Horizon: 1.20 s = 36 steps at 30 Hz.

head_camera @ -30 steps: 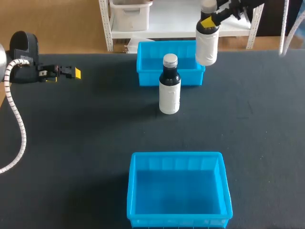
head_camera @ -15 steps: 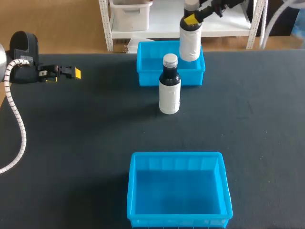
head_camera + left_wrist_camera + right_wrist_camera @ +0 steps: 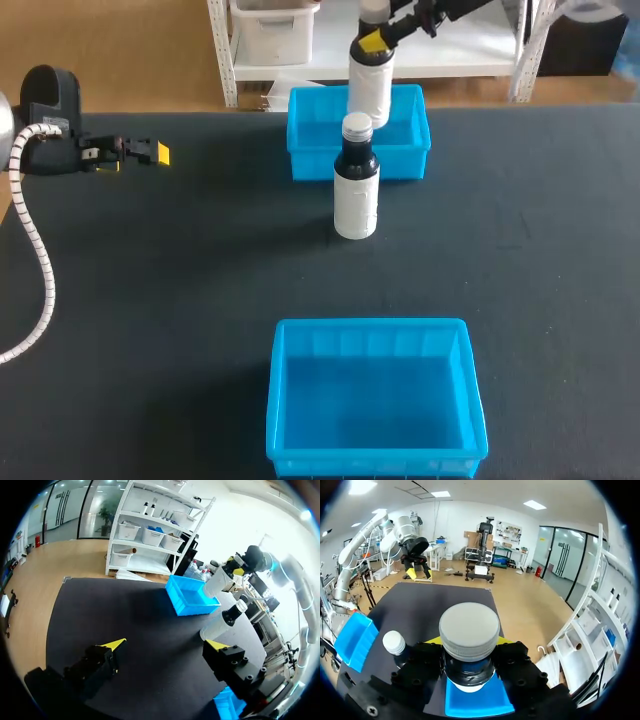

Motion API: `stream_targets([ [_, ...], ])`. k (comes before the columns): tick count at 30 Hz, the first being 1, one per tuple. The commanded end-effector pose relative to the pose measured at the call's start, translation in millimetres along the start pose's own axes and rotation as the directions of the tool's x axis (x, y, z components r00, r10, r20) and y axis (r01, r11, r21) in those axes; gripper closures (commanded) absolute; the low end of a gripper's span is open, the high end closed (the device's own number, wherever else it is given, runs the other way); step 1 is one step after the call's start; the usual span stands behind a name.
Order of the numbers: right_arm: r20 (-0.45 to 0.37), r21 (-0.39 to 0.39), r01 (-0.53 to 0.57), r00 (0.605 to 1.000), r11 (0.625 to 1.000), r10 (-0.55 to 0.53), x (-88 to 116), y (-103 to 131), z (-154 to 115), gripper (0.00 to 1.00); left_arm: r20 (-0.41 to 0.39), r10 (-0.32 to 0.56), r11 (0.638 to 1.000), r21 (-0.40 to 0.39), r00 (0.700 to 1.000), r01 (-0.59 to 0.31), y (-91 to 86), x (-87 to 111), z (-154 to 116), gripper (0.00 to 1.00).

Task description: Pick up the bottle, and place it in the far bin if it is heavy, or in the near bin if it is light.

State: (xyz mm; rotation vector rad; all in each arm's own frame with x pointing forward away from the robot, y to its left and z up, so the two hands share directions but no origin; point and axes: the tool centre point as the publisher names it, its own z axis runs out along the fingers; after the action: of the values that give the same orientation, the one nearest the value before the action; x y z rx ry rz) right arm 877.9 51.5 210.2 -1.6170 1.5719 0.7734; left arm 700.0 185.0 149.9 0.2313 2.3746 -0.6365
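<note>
The dark surface (image 3: 540,250) carries everything, and places here are given from the far bin (image 3: 310,165). The near bin (image 3: 372,325), the same bright blue and seemingly empty, sits well apart from it towards the robot's side. Hanging upright directly above the far bin is the held bottle (image 3: 369,85), clear of its walls. A standing bottle (image 3: 356,200) of the same kind rests on the surface just in front of the far bin's near wall. Each bottle has a dark body, a broad white label and a grey screw cap. The held bottle looks rigid and smooth, so the label is probably slippery. The narrower neck under the cap is the surer place to take hold, and the cap's shoulder would likely stop it from sliding down. Its weight cannot be seen, though its place over the far bin suggests it was judged heavy. The right pincer (image 3: 372,40) is clamped on that neck from two sides. The left pincer (image 3: 166,644) lies well off to the left of the far bin, its fingers spread apart with nothing between them.
</note>
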Motion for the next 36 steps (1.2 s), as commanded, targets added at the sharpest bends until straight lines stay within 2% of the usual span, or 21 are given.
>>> stream_targets([
  [1, 0.005, -0.071, -0.002, 1.000, 0.997, 0.003, -3, -12, 9, 1.00, 0.000, 0.000, 1.000, 0.000, 1.000, 0.000, 0.0, 0.0, 0, 0.00],
  [17, 0.020, -0.084, -0.007, 1.000, 0.996, 0.009, -1, -17, 38, 1.00, 0.000, 0.000, 1.000, 0.000, 1.000, 0.000, 0.0, 0.0, 0, 0.00],
  [36, 0.009, -0.014, -0.048, 0.999, 0.999, 0.048, 4, -30, 65, 1.00, 0.000, 0.000, 1.000, 0.000, 1.000, 0.000, 0.0, 0.0, 0, 0.00],
])
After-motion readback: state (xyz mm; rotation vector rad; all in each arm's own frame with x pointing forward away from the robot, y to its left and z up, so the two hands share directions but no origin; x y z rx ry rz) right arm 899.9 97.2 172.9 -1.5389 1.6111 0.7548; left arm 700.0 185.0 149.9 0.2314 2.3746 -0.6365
